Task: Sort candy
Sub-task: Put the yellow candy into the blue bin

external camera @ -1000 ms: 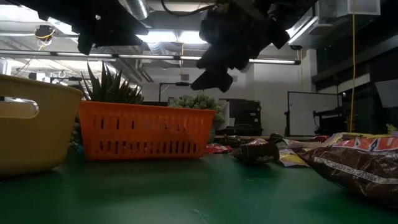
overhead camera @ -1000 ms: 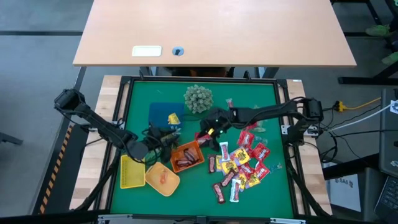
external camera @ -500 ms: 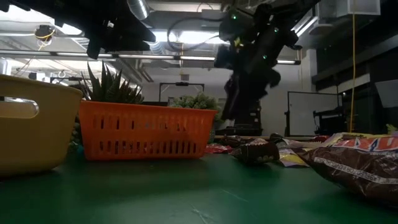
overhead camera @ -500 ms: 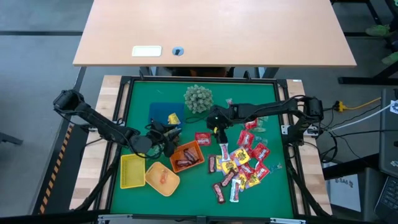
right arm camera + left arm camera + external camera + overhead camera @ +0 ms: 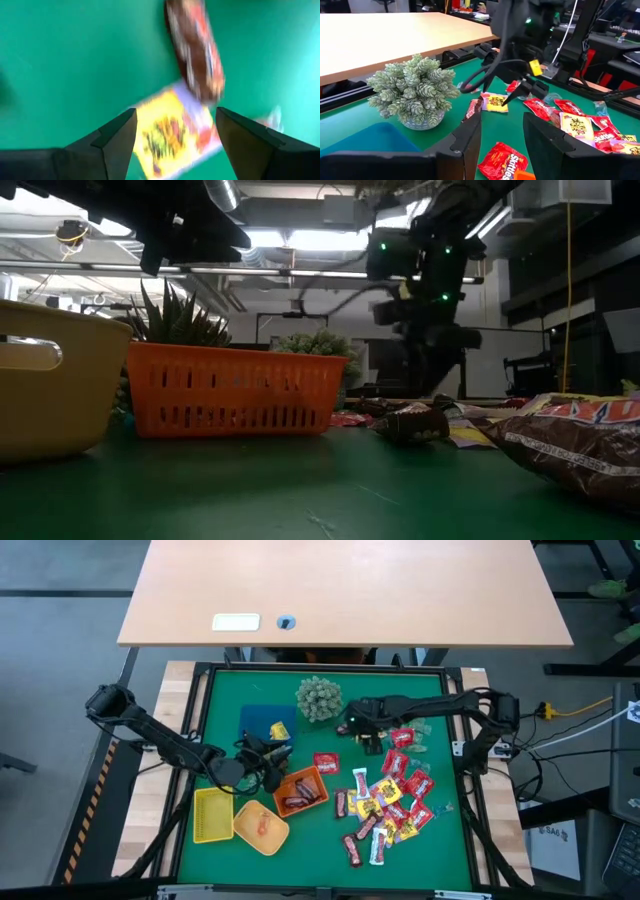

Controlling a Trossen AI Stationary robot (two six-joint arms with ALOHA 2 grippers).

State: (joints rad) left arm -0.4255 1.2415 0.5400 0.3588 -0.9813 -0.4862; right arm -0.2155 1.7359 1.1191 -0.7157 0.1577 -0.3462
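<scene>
The candy (image 5: 390,802) lies in a loose pile of red, yellow and dark brown packets on the green mat, at the right. My right gripper (image 5: 371,740) stands open at the pile's far end, fingers pointing down. In its wrist view (image 5: 175,135) a yellow packet (image 5: 165,132) and a dark brown bar (image 5: 195,50) lie flat on the mat below it. My left gripper (image 5: 268,753) is open, close to level, just beyond the orange tray (image 5: 300,792). Nothing is between its fingers (image 5: 502,135). A red packet (image 5: 502,160) lies on the mat under them.
A spiky pale green plant ball (image 5: 318,698) stands at the far middle. A blue sheet (image 5: 262,720) with a yellow packet lies to its left. Two yellow trays (image 5: 212,815) (image 5: 262,828) sit near the front left. A single red packet (image 5: 326,762) lies between the grippers.
My right gripper has swung toward the table's right edge and come down a little. It has tipped from close to level until it points down over the pile's far end. Its fingers have stayed open.
</scene>
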